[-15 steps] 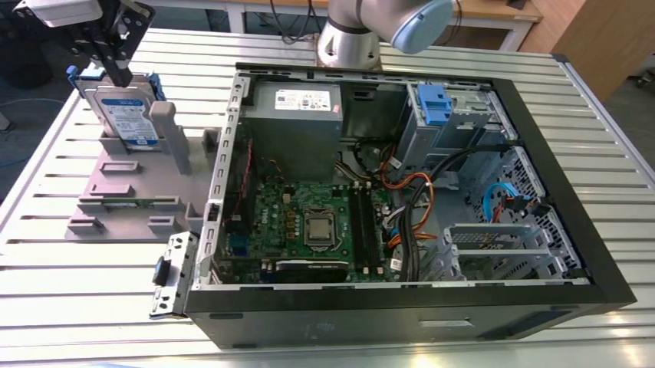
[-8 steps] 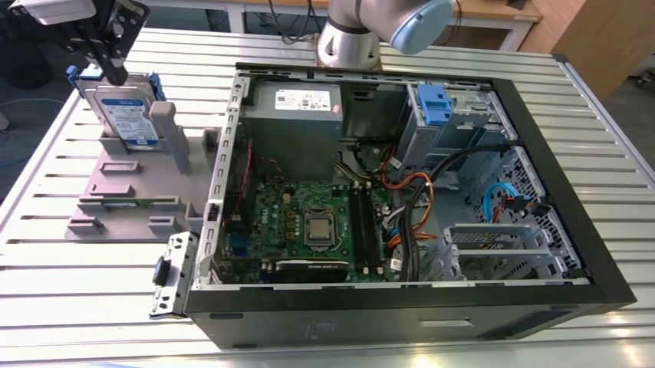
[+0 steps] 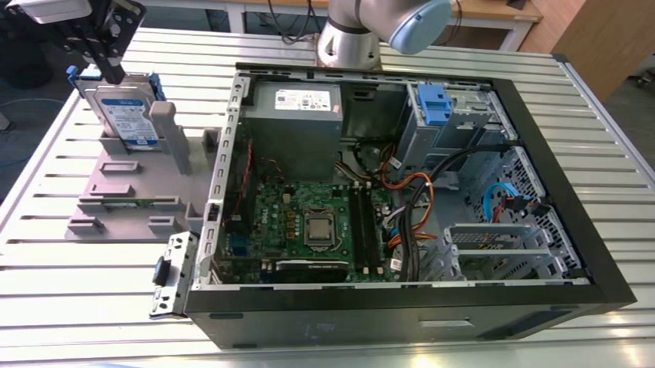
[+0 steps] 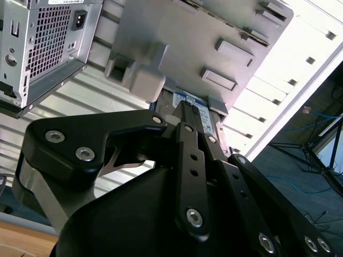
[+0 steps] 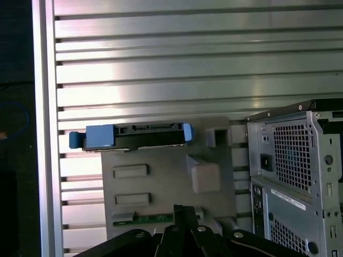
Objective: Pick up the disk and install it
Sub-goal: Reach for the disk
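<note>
Disk [image 3: 128,115], a flat silver-grey rectangular hard drive with a white-and-blue label and a blue plastic carrier, stands on edge in the grey plastic stand with upright posts [image 3: 133,192], at the upper left of the exterior view. The black robot gripper [image 3: 107,73] hangs right at the disk's top edge; its jaws are shut on nothing. The stand sits on the slatted aluminium desk [image 3: 61,268], near the desk's edge on the exterior view's left. The open black computer case [image 3: 358,322] lies just beside it on the exterior view's right. The blue-tabbed silver drive cage [image 3: 450,115] sits at the case's upper right.
</note>
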Controlling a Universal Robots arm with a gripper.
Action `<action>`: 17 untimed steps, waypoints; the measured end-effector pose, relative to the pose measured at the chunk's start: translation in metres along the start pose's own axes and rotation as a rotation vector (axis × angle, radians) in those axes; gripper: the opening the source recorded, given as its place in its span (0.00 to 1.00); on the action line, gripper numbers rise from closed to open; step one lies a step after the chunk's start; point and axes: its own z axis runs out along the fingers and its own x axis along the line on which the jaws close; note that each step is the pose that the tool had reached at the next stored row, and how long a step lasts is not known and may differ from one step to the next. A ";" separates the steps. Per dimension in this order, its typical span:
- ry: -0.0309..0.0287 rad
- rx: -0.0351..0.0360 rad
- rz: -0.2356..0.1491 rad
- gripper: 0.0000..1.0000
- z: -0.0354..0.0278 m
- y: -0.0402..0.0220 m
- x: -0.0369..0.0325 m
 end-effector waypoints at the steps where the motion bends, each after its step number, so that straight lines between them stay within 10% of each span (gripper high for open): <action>1: 0.0000 0.0000 0.000 0.11 0.0001 0.0001 0.0003; 17: 0.0001 0.0000 0.000 0.11 0.0027 0.0012 0.0046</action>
